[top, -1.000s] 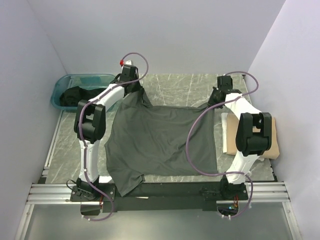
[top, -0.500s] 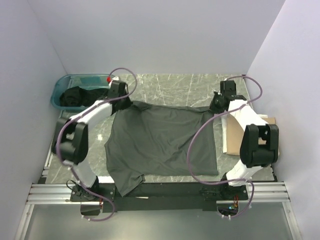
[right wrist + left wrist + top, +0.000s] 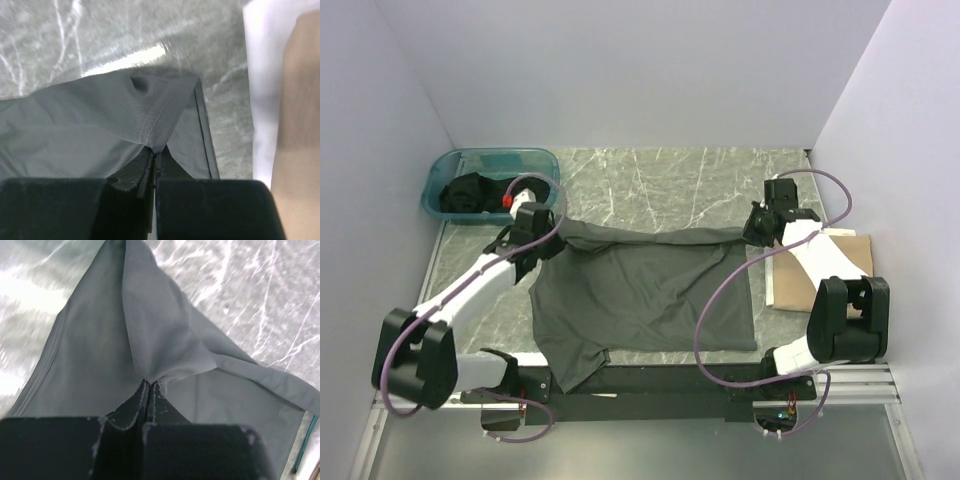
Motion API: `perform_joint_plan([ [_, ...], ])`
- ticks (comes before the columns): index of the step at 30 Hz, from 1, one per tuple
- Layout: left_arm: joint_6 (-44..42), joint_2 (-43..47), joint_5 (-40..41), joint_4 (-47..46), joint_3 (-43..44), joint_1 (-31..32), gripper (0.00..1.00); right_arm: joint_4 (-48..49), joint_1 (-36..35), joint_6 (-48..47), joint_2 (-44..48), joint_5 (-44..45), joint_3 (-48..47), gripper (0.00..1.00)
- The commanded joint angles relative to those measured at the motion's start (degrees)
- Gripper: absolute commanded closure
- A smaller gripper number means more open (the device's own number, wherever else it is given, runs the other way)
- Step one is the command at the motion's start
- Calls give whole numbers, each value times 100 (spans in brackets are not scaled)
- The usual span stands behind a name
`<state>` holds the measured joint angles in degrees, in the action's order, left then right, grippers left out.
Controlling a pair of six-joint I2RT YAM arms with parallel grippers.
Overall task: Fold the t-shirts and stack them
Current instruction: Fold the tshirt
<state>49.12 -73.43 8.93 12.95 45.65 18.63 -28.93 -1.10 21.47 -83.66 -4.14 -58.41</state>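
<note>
Both claws, left [image 3: 149, 386] and right [image 3: 156, 152], pinch the far hem of the grey shirt [image 3: 640, 295], mid-desk.

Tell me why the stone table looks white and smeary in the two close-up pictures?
Left wrist view: the grey marble table is out of focus, with white glare at the left edge, while the dark grey-olive cloth t-shirt is sharp. Right wrist view: one bright glare streak on the blurry table. Top external view: even light, everything sharp.
</note>
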Motion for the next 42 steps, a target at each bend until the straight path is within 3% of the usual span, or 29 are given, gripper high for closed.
perform_joint_plan([
  [1, 386, 600, 101, 207, -301, 35, 99, -87, 14, -100, 288, 124, 84, 100],
  [6, 799, 1111, -49, 550, -653, 193, 99, -157, 5, -108, 341, 309, 207, 100],
  [14, 1328, 1875, 548, 1649, -943, 712, 99, -218, 14, -38, 289, 405, 374, 100],
  [20, 1442, 2157, 251, 1957, -1382, 799, 94, -324, 22, 260, 297, 738, 638, 84],
  [22, 1600, 2349, 31, 1774, -1811, 879, 83, -342, 14, 374, 393, 809, 822, 75],
  [23, 1609, 2412, -92, 1781, -1910, 888, 68, -359, 14, 392, 429, 862, 875, 71],
  [25, 1688, 2569, -190, 1904, -1998, 896, 63, -333, 5, 375, 525, 836, 963, 64],
  [29, 1636, 2877, 56, 2343, -1648, 905, 33, -298, 14, 314, 728, 669, 937, 47],
  [30, 1583, 2930, 126, 2413, -1455, 905, 18, -289, 14, 296, 815, 530, 920, 36],
  [32, 1495, 3027, 328, 2335, -1287, 905, 1, -236, 5, 208, 930, 345, 805, 35],
  [35, 1249, 2826, 574, 1862, -1015, 905, 1, 44, 5, 112, 992, -278, 674, 24],
  [38, 1012, 2168, 706, 1291, -655, 879, 0, 335, -13, 102, 694, -815, 445, 22],
  [42, 722, 982, 549, 789, 91, 660, 0, 554, -83, 234, 158, -807, 164, 21],
])
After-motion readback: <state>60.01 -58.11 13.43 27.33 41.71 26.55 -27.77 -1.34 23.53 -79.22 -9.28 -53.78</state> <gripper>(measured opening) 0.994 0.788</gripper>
